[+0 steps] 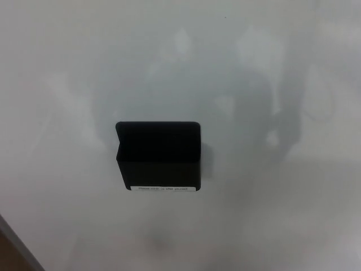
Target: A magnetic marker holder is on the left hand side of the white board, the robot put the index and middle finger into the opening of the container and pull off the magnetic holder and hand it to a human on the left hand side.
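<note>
A black magnetic marker holder (159,158) clings to the white board (271,203) near the middle of the head view. It is a small open-topped box with a white label strip (163,188) along its lower front edge. Its opening faces up and looks empty and dark inside. Neither of my hands shows in this view, and nothing touches the holder.
The glossy board fills almost the whole picture and carries faint grey reflections. Its edge (17,240) runs diagonally across the bottom left corner, with a brownish surface (8,259) beyond it.
</note>
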